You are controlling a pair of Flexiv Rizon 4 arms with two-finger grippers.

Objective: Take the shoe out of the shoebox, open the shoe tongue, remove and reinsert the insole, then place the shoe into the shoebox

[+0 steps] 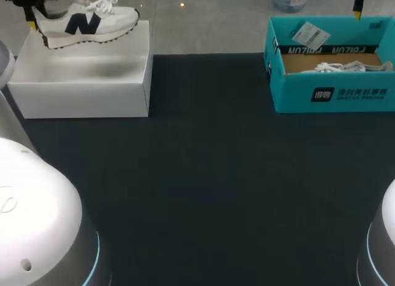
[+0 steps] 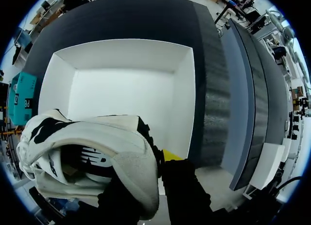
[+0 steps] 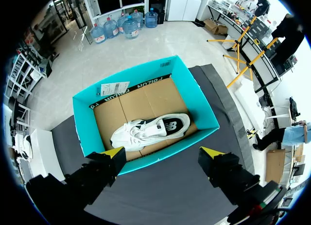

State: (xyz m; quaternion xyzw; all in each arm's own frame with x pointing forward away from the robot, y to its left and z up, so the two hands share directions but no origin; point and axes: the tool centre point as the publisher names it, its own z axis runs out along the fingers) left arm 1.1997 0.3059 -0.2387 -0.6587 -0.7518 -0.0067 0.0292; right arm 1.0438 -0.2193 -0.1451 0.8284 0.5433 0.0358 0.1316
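Note:
A white shoe (image 1: pixel 89 23) with a dark side logo hangs over a white box (image 1: pixel 80 82) at the far left. My left gripper (image 1: pixel 34 20) is shut on its heel. In the left wrist view the heel collar of the shoe (image 2: pixel 97 152) sits between the fingers of the left gripper (image 2: pixel 154 163), and one yellow tip shows outside it. The teal shoebox (image 1: pixel 333 91) stands at the far right with a second white shoe (image 1: pixel 345 67) inside. My right gripper (image 3: pixel 162 153) hovers open high above the shoebox (image 3: pixel 85 118), well clear of the shoe in it (image 3: pixel 150 130).
The white box (image 2: pixel 126 84) lies directly under the held shoe and casts back its shadow. A paper tag (image 1: pixel 310 34) rests on the shoebox's back wall. Dark table mat (image 1: pixel 203 175) spreads between the two boxes and toward the front.

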